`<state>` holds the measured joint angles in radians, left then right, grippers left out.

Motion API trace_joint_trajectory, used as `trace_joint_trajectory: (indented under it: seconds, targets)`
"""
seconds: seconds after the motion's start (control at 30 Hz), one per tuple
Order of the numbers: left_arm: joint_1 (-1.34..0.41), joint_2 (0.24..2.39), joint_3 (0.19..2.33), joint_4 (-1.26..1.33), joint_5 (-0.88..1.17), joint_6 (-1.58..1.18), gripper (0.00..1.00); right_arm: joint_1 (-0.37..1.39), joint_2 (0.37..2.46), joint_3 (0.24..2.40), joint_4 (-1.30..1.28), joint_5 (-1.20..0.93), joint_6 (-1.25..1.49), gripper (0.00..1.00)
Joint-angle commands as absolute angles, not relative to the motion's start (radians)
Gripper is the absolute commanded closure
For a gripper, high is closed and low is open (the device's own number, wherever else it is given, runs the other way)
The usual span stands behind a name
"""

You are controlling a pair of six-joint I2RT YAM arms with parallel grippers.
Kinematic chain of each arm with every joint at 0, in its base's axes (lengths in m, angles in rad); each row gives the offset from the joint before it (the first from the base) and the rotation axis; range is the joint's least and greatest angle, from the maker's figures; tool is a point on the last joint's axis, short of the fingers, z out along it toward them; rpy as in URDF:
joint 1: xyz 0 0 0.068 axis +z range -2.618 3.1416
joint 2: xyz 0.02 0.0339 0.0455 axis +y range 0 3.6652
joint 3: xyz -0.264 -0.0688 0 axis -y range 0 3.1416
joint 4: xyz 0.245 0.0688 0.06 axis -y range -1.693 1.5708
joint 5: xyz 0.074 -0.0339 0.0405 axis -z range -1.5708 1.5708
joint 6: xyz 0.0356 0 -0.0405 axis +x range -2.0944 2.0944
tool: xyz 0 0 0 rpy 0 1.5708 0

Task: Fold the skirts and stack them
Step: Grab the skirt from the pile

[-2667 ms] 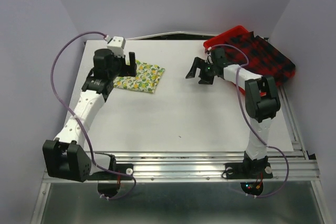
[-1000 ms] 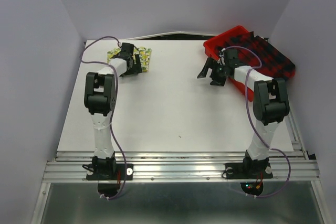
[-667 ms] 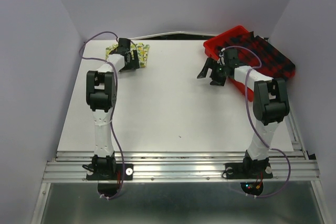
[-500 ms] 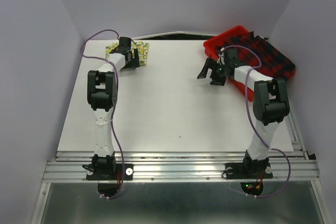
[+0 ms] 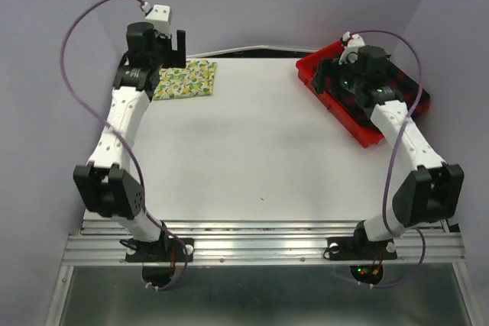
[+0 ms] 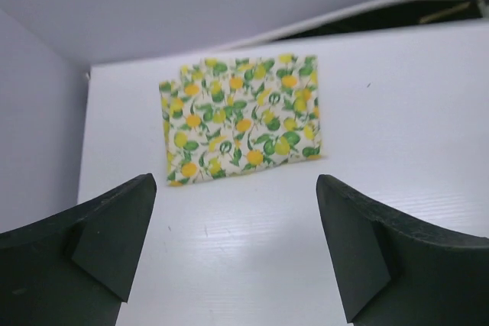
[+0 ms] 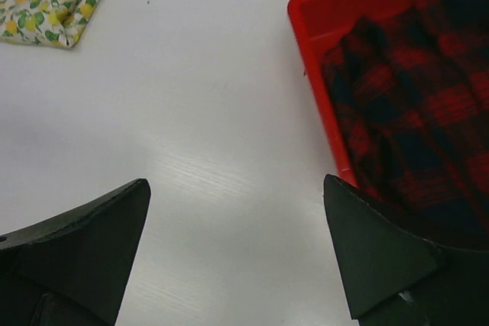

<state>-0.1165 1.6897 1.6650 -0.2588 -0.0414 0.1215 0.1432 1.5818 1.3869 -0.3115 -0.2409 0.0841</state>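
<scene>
- Both arms stand higher than half a second ago. The left end effector (image 6: 233,204) has lifted clear of the lemon-print skirt (image 5: 185,80), and the right end effector (image 7: 235,196) has swung from the bare surface (image 5: 252,158) to a position over the red tray (image 5: 359,124).
- Left end effector: jaws spread wide and empty, framing the lemon-print skirt from above without touching it.
- Right end effector: jaws likewise wide apart and empty, hovering at the tray's near-left rim.
- Lemon-print skirt: a thin cream-yellow cloth with yellow fruit and green leaves. It lies flat as a neat, roughly rectangular packet at the upper left of the overhead frame, layered edges showing along one side.
- Plaid skirt (image 5: 405,85): heavier pleated red-and-black fabric, bunched in soft ridges. It lies unfolded in the tray at the upper right and spills over the far rim.
- Red tray: rigid, glossy plastic with upright walls and rounded corners.
- Reading for the task: the first skirt appears folded and released. The plaid skirt is probably the next to be taken out, folded and stacked.
</scene>
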Motion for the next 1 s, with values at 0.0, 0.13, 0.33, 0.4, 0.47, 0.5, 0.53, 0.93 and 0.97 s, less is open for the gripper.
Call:
trace_joint_trajectory:
  seconds: [0.0,0.13,0.33,0.4,0.47,0.5,0.53,0.93,0.97]
  targets:
    - [-0.112,1.501,1.617,-0.347,0.138,0.190,0.02,0.071,1.441,1.387,-0.301,-0.066,-0.173,0.00]
    - [-0.115,1.300,1.360,-0.243,0.314,0.154,0.01,-0.055,1.504,1.512,-0.414,-0.071,-0.284,0.00]
    - [-0.117,1.246,1.269,-0.229,0.414,0.107,0.01,-0.207,1.730,1.739,-0.589,-0.158,-0.507,0.00]
    - [-0.117,1.249,1.262,-0.229,0.423,0.107,0.01,-0.207,1.822,1.793,-0.643,-0.160,-0.570,0.00]
    - [-0.117,1.261,1.262,-0.235,0.431,0.104,0.01,-0.207,1.882,1.821,-0.653,-0.141,-0.610,0.00]
    - [-0.117,1.264,1.261,-0.235,0.434,0.103,0.01,-0.207,1.911,1.842,-0.658,-0.137,-0.618,0.00]
    - [-0.117,1.273,1.261,-0.235,0.445,0.098,0.01,-0.207,1.972,1.857,-0.657,-0.137,-0.621,0.00]
    - [-0.115,1.330,1.289,-0.258,0.448,0.100,0.01,-0.207,2.319,2.028,-0.772,-0.140,-0.698,0.00]
    - [-0.115,1.331,1.287,-0.258,0.443,0.101,0.01,-0.207,2.327,2.016,-0.759,-0.130,-0.698,0.03]
